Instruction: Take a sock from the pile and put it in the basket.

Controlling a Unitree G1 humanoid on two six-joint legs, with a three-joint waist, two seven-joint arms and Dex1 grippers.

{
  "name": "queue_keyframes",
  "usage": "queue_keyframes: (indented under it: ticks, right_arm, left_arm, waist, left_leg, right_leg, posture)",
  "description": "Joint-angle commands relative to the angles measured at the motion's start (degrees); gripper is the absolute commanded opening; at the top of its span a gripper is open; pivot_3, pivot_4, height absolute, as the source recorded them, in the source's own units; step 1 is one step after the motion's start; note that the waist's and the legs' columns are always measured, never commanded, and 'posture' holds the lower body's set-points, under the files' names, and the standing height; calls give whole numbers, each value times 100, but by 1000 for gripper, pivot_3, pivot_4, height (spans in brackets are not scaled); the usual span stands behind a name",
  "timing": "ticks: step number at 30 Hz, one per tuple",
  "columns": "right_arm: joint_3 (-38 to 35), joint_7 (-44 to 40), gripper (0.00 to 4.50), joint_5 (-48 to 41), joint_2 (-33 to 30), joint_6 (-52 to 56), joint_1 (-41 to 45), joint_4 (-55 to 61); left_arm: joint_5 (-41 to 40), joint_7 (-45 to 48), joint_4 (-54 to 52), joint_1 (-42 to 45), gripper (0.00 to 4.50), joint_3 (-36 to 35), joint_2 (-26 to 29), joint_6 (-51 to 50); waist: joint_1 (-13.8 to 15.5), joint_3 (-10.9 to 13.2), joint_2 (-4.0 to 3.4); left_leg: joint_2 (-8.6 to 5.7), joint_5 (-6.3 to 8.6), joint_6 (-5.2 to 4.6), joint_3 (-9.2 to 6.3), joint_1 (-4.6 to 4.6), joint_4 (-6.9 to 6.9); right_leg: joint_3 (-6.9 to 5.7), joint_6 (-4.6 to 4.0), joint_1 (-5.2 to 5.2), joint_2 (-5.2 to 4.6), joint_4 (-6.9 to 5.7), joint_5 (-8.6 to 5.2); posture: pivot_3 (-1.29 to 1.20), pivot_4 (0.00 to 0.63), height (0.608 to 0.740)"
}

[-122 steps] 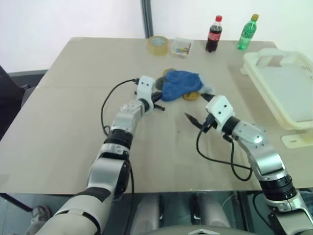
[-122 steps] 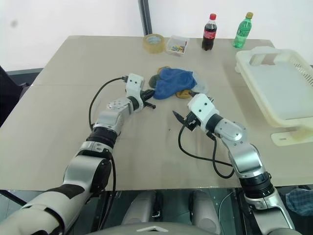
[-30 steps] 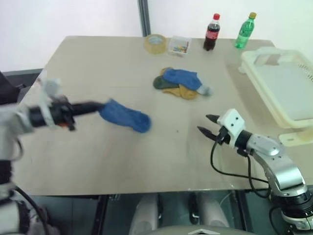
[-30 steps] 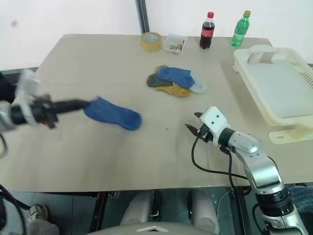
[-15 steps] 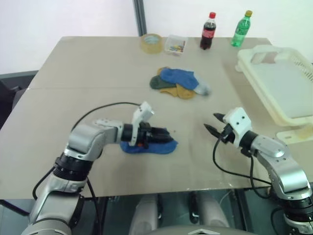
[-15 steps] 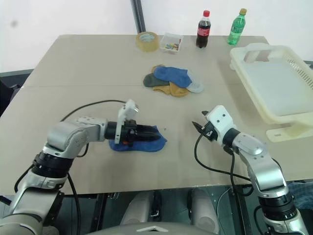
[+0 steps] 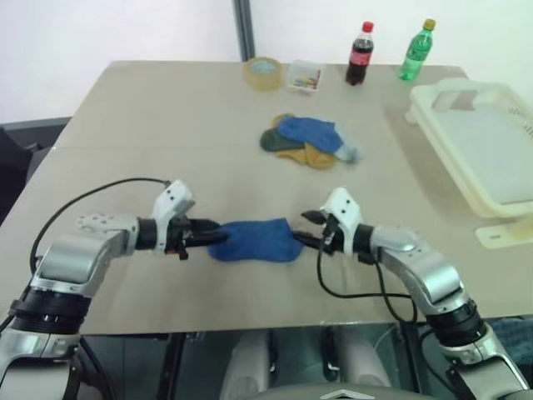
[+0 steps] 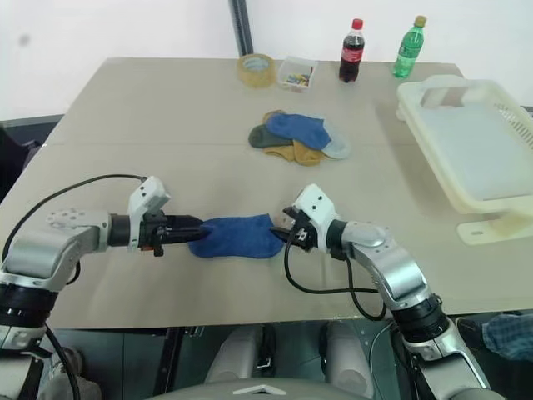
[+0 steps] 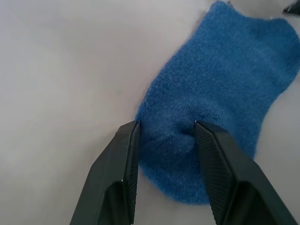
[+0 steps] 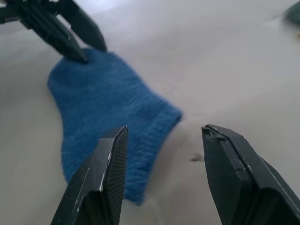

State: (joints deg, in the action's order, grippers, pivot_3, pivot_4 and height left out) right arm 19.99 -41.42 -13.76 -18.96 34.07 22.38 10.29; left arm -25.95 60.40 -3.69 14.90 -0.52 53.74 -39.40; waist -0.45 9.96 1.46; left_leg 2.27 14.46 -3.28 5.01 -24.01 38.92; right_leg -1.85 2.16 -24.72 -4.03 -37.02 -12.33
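Note:
A blue sock (image 7: 256,240) lies flat on the table near its front edge, between my two grippers. My left gripper (image 7: 215,236) is open at the sock's left end; in the left wrist view its fingertips (image 9: 131,129) stand on either side of a small bunched fold of the sock (image 9: 225,79). My right gripper (image 7: 304,228) is open at the sock's right end, with the cuff (image 10: 159,117) just ahead of its jaws. The pile (image 7: 310,143) of blue, green, yellow and grey socks sits mid-table. The cream basket (image 7: 466,86) stands at the right edge.
Along the table's far edge stand a tape roll (image 7: 263,72), a small clear box (image 7: 306,77), a cola bottle (image 7: 359,55) and a green bottle (image 7: 419,52). Black cables loop from both wrists over the table's front.
My left gripper moved left along the blue sock to its left end and opened. My right gripper moved left to the sock's other end.

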Motion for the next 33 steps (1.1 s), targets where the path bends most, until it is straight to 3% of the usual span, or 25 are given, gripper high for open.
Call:
queue_keyframes:
  ticks: [1, 2, 4, 6, 7, 12, 17, 20, 23, 26, 33]
  right_arm:
    - [222, -305, 1439, 182, -41, -394, 94, -432]
    - [286, -362, 1144, 250, -88, -463, 97, -512]
    - [369, -463, 113, 393, -199, -638, 74, -583]
    - [340, -529, 0, 426, -298, -722, 7, -525]
    - [276, -539, 0, 411, -367, -711, -48, -433]
    - [-114, -570, 0, 315, -961, -507, -483, 260]
    - [-482, -431, 0, 329, -1326, -496, -840, 592]
    - [-604, -430, 884, 291, -1376, -623, -864, 651]
    - [-921, -217, 2347, 271, -1291, -745, -625, 707]
    - [-1277, -262, 2347, -112, -1132, -525, -38, 620]
    - [-902, 810, 2347, 1341, -289, -2554, 2909, -4345]
  left_arm:
    - [10, -287, -357, -238, 2010, -169, -142, -34]
    - [13, -371, -381, -290, 1756, -185, -208, -40]
    - [-31, -431, -467, -383, 1119, -211, -303, -55]
    - [-196, -408, -638, -484, 257, -266, -415, -92]
    - [-345, -394, -782, -534, 38, -308, -477, -187]
    - [-819, -624, -1471, -634, 38, -371, -764, -676]
    - [-586, -1121, -1433, -435, 38, -213, -1124, -627]
    - [-488, -1068, -1372, -427, 980, -171, -1077, -485]
    - [-430, -1050, -1407, -369, 2391, -410, -1177, 31]
    - [-596, -1093, -1511, -291, 2391, -710, -1390, 432]
    - [-435, -1842, -1595, -168, 2391, -952, -2073, 976]
  waist:
    - [-4, 0, 0]
    - [-12, -2, -3]
    - [-16, -2, -3]
    - [-18, -4, -5]
    - [-13, -4, -5]
    - [42, -5, -3]
    - [73, -6, -2]
    - [61, -6, -2]
    - [58, -5, -2]
    - [44, -4, -2]
    - [-63, -2, -2]
  left_leg:
    - [-2, 1, -2, -1, 1, 0]
    - [-2, 1, -2, 0, 1, 0]
    - [-1, 3, -4, 0, 10, 0]
    - [0, 3, -4, 0, 14, 0]
    - [0, 2, -4, 1, 14, 0]
    - [-4, 1, -1, -2, 13, 1]
    - [-3, 3, -5, -4, 17, 1]
    - [0, 3, -6, -3, 23, 1]
    - [0, 4, -6, -3, 19, 1]
    - [-1, 4, -6, -1, 15, 1]
    - [-11, 2, -7, 7, 23, 8]
  right_leg:
    - [-1, 0, 1, -1, 0, 0]
    - [0, 0, 1, -2, -2, 0]
    - [0, 1, 7, -1, -3, 0]
    - [0, 1, 8, 0, -7, 0]
    - [0, 1, 8, -1, -8, 1]
    - [-1, 2, 13, -6, -5, 1]
    - [-2, 1, 16, -2, -6, 0]
    - [-1, 1, 16, 4, -9, 0]
    - [-1, 1, 13, 4, -9, 0]
    - [1, 0, 10, 1, -7, 1]
    - [6, -4, 17, 7, -9, 7]
  posture:
    - [0, 150, 740]
    - [0, 150, 740]
    - [0, 150, 740]
    - [0, 150, 740]
    - [0, 150, 740]
    - [0, 150, 740]
    - [0, 150, 740]
    - [0, 150, 740]
    - [0, 150, 740]
    - [0, 150, 740]
    - [0, 150, 740]
